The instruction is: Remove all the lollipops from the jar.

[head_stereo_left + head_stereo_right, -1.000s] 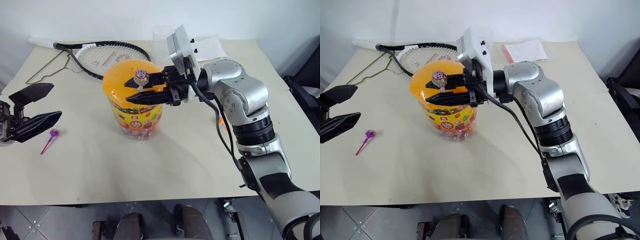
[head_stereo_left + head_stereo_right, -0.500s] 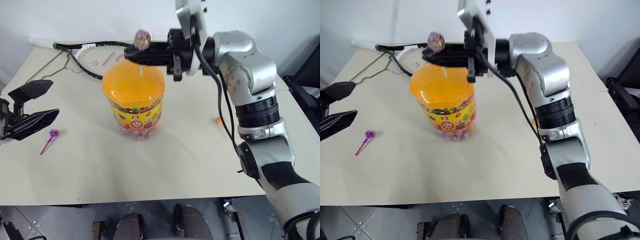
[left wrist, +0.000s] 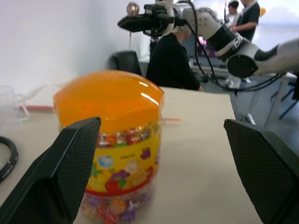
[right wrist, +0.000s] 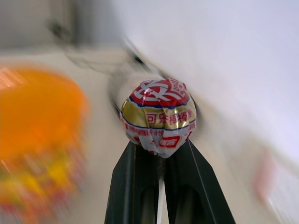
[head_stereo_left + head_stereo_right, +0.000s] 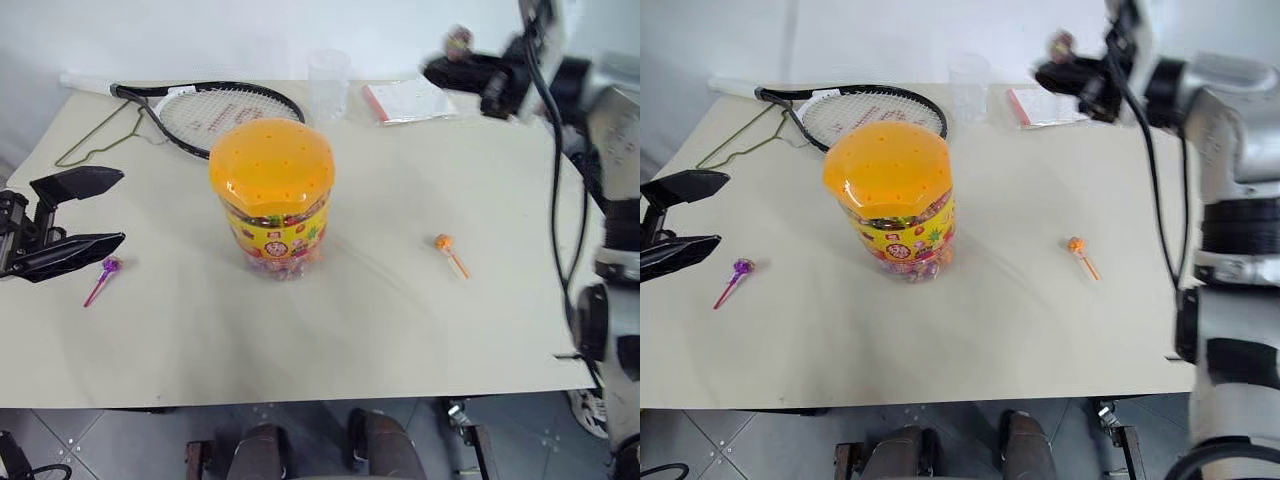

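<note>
Right pincer: my right black two-finger gripper is squeezed tight on the thin stick of a small round wrapped lollipop, up in the upper right of the head view, high over the far side of the table.
Left pincer: my left black two-finger gripper is spread wide and holds nothing, at the left edge of the frame.
Done: I count two lollipops out on the pale beige table, a purple-pink one on a magenta stick at lower left, near my left gripper, and an orange one on an orange stick right of middle.
Left to do: I think the lollipop I hold is the last; it needs to be put down.
Jar: the big clear plastic tub with the orange dotted lid and yellow label stands upright in the middle of the frame. I see no sticks poking up from its lid.
Lollipop look: its wrapper is gold, red and white with tiny print.
</note>
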Controlling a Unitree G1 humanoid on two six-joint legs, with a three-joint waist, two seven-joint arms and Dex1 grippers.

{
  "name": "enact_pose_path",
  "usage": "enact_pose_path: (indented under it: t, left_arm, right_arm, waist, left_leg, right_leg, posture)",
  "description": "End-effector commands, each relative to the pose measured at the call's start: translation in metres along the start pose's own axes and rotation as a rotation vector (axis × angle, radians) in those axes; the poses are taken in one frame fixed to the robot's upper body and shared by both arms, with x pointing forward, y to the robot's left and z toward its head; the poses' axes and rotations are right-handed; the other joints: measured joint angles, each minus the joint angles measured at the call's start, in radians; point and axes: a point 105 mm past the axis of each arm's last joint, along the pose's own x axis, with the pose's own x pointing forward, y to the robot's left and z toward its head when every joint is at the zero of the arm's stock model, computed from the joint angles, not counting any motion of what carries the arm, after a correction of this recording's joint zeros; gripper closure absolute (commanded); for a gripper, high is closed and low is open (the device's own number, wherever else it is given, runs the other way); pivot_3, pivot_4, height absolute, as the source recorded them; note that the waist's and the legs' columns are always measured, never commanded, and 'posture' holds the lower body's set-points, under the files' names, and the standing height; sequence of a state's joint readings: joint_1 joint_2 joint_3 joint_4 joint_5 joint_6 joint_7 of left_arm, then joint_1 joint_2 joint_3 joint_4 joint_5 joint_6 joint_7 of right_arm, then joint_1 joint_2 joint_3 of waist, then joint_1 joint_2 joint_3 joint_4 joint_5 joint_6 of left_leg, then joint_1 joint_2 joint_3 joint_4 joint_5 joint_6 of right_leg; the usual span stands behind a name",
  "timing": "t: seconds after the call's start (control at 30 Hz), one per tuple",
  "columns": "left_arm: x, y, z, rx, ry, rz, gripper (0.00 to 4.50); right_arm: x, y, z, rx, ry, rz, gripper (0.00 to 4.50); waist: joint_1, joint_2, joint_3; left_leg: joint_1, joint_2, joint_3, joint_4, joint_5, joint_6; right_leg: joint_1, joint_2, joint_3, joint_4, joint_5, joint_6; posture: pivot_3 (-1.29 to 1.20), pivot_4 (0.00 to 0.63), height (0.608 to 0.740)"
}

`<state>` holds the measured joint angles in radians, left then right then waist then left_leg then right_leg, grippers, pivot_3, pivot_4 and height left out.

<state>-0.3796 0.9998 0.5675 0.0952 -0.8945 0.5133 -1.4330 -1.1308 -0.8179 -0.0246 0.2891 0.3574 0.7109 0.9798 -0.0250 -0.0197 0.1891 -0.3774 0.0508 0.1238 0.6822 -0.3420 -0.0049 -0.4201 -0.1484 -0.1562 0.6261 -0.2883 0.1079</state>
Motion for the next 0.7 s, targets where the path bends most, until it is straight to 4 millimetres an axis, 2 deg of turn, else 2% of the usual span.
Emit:
enact_pose_path:
  t: [0.03,0.07,0.13,0.3,0.53,0.67,0.7]
  left_arm:
    - [0.003,0.001,0.006,0.033,0.011,-0.023,0.00]
    - [0.005,0.002,0.005,0.031,0.011,-0.027,0.00]
    - [0.008,0.005,0.004,0.027,0.015,-0.028,0.00]
    - [0.014,0.009,0.000,0.014,0.016,-0.044,0.00]
    - [0.016,0.010,-0.001,0.002,0.044,-0.028,0.00]
    - [0.015,0.010,0.001,0.005,0.048,-0.025,0.00]
    - [0.015,0.009,0.001,0.005,0.049,-0.024,0.00]
  right_arm:
    - [-0.044,-0.026,-0.061,0.039,0.260,-0.148,4.49]
    - [-0.059,-0.032,-0.088,0.044,0.367,-0.185,4.49]
    - [-0.080,-0.038,-0.120,0.071,0.485,-0.234,4.49]
    - [-0.107,-0.053,-0.167,0.224,0.589,-0.412,4.49]
    - [-0.107,-0.047,-0.201,0.318,0.568,-0.445,4.49]
    - [-0.111,-0.051,-0.215,0.341,0.575,-0.509,4.49]
    - [-0.112,-0.053,-0.217,0.345,0.575,-0.526,3.90]
  waist:
    - [0.001,0.000,0.000]
    - [0.000,0.000,0.000]
    - [-0.002,0.001,0.000]
    - [-0.029,0.008,0.004]
    - [-0.027,0.008,0.004]
    - [-0.023,0.008,0.005]
    - [-0.020,0.008,0.005]
  left_leg:
    - [0.000,0.000,0.000,0.000,0.000,0.000]
    - [0.000,0.000,0.001,0.000,0.000,0.000]
    - [0.000,0.000,0.001,0.000,0.000,0.000]
    - [0.003,0.000,0.004,0.000,0.000,0.000]
    - [0.003,0.001,0.005,0.000,0.000,0.000]
    - [0.003,0.001,0.004,0.000,0.000,0.000]
    - [0.003,0.001,0.004,0.000,0.000,0.000]
  right_leg:
    - [0.000,0.000,0.000,0.000,0.000,0.000]
    - [0.000,0.000,0.000,0.000,0.000,0.000]
    - [0.000,0.000,0.000,0.000,0.000,0.000]
    - [0.000,0.000,0.003,0.002,0.000,0.000]
    - [-0.001,0.001,0.004,0.001,0.000,0.000]
    - [-0.001,0.001,0.004,0.002,0.000,0.000]
    - [-0.001,0.001,0.004,0.002,0.000,0.000]
  posture:
    - [0.00,0.150,0.740]
    - [0.00,0.150,0.740]
    - [0.00,0.150,0.740]
    - [0.00,0.150,0.740]
    - [0.00,0.150,0.740]
    - [0.00,0.150,0.740]
    - [0.00,0.150,0.740]
